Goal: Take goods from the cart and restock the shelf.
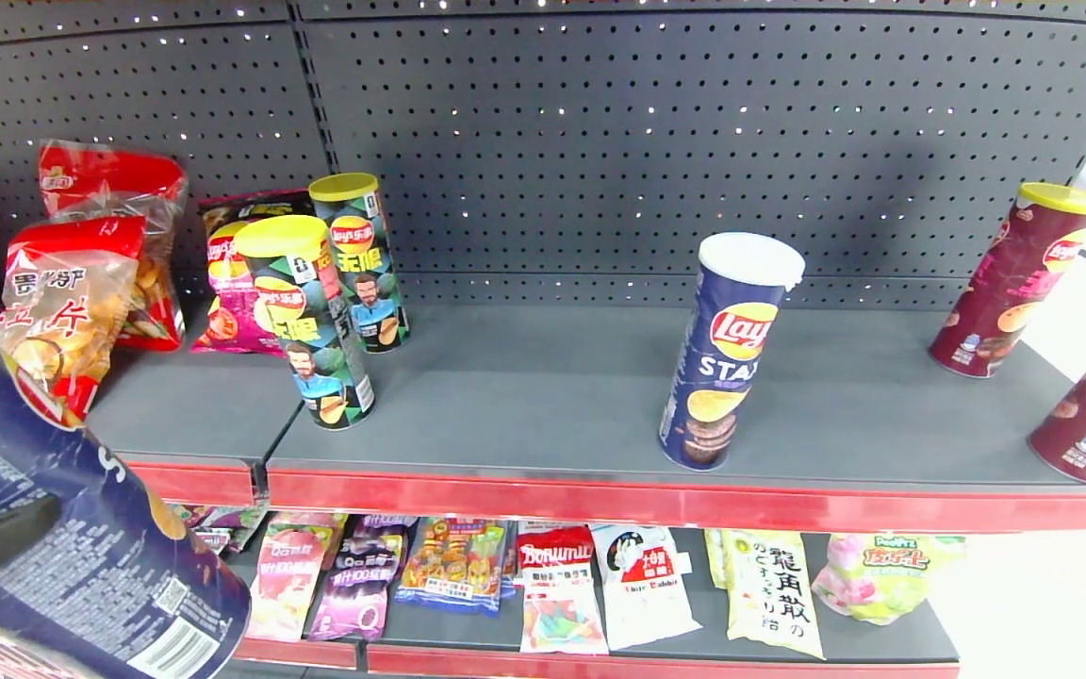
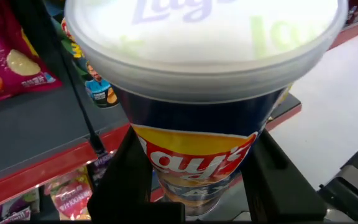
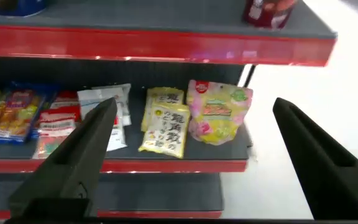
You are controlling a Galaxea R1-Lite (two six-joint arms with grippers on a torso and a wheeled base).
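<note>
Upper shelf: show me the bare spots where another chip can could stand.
Widest bare stretch of the upper shelf: between the two yellow-lidded chip cans and the standing blue can. A second patch lies between that can and the maroon cans. The left end is crowded with chip bags.

We note print on these items.

- **Held can** (image 1: 62, 528): it carries a round red-and-yellow logo, blocks of fine white text, a QR code and a barcode near its base. Its lid (image 2: 204, 31) bears faint lettering.
- **Blue can** (image 1: 727, 354): it shows the same logo, with large white letters beneath.
- **Front green can** (image 1: 307, 321) and **rear green can** (image 1: 361, 259): each has the logo with yellow characters under it.
- **Maroon can** (image 1: 1014, 278): it has a small logo.
- **Clear bag** (image 1: 62, 302): it is marked with large red characters.
- **Yellow packet** (image 1: 769, 589): it has columns of black characters.
- **Red packet** (image 1: 554, 575): it has white lettering.

The fine print is too small for us to read.
</note>
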